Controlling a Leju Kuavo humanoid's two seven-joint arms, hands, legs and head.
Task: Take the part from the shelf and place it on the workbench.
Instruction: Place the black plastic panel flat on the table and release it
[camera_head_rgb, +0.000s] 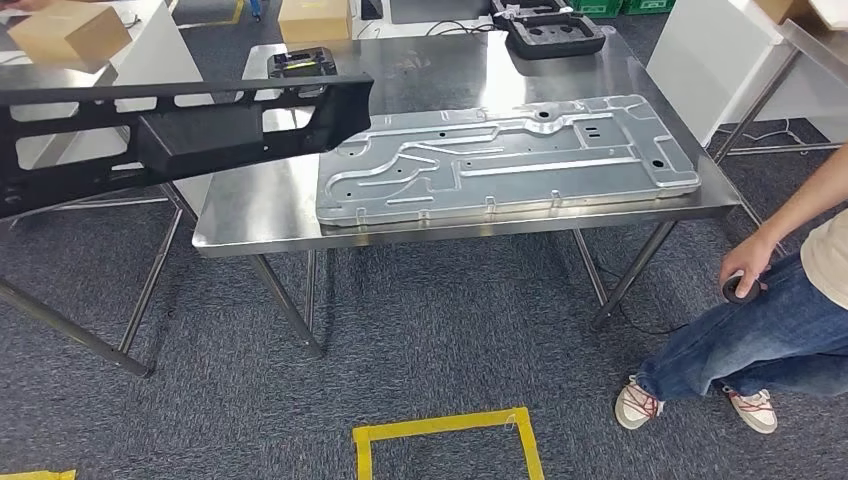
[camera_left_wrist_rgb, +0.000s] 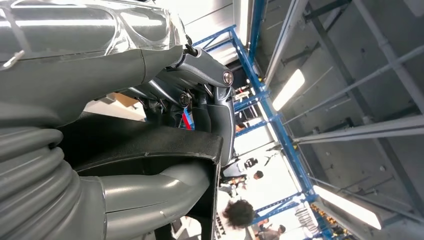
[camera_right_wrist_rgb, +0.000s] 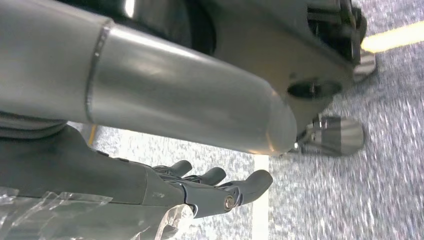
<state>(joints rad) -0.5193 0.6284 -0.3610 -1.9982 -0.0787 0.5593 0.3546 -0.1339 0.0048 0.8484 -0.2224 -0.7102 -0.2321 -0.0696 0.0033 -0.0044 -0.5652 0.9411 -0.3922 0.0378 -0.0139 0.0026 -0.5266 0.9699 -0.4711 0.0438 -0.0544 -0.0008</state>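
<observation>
part (camera_head_rgb: 200, 135): a long black plastic piece, off the shelf and carried in the air, coming in from the left of our head view. its far end hangs over the near left corner of the workbench (camera_head_rgb: 450, 232), just above the big grey metal panel (camera_head_rgb: 510, 160) that lies on the steel top. it does not look set down yet.

our left hand (camera_left_wrist_rgb: 195, 95) is clamped on the part: in the left wrist view the thumb sits under the black edge and the dark fingers curl over it. our right hand (camera_right_wrist_rgb: 210, 187) hangs low over the carpet, fingers loosely spread and holding nothing.

so we judge the fetching done and the carry nearly done. what is left is to bring the part fully over the bench, lower it onto a bare stretch or the panel, and let go.

a person (camera_head_rgb: 790, 300) stands to the right of the bench, well apart from the part. a yellow tape square (camera_head_rgb: 450, 445) marks the floor in front of us.
</observation>
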